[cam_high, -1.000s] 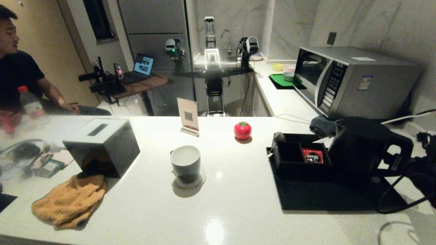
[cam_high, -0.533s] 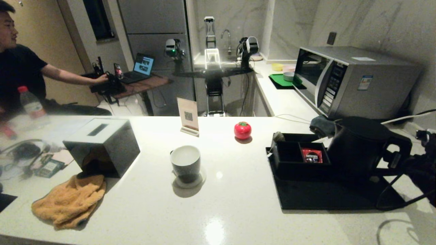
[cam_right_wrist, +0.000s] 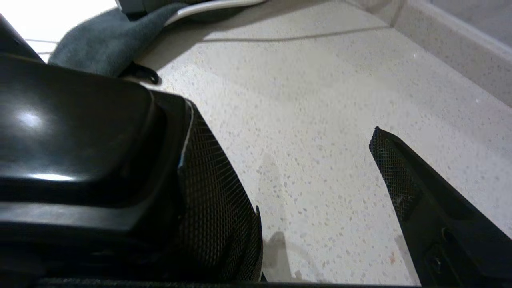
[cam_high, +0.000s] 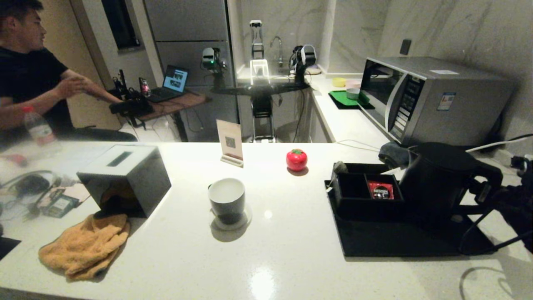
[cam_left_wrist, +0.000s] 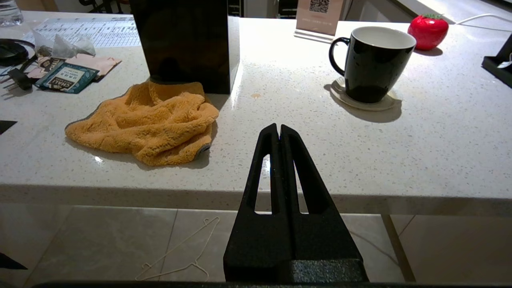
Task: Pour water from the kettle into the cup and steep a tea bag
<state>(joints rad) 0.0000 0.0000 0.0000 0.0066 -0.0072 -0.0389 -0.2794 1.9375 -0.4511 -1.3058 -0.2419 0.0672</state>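
The black cup (cam_high: 227, 199) with a white inside stands on a pale coaster at the counter's middle; it also shows as the cup (cam_left_wrist: 372, 64). The black kettle (cam_high: 439, 179) sits on a black tray (cam_high: 395, 241) at the right. My right gripper (cam_high: 485, 196) is open beside the kettle's handle. In the right wrist view the gripper (cam_right_wrist: 282, 120) has one mesh pad against the kettle (cam_right_wrist: 80, 132) and only bare counter between its fingers. A small pale lump, perhaps the tea bag (cam_high: 340, 166), rests on the black organiser's corner. No water shows. My left gripper (cam_left_wrist: 279, 127) is shut, parked off the counter's front edge.
A black tissue box (cam_high: 125, 175) and an orange cloth (cam_high: 85, 246) lie at the left. A card stand (cam_high: 230, 141) and a red tomato-shaped thing (cam_high: 296, 159) stand behind the cup. The organiser holds a red sachet (cam_high: 381, 190). A microwave (cam_high: 433, 100) stands behind the kettle. A person (cam_high: 25, 79) sits back left.
The person at the back left has reached out an arm and drawn it back. My right gripper has stayed beside the kettle's handle. The cup has not moved, but the kettle has shifted slightly left.
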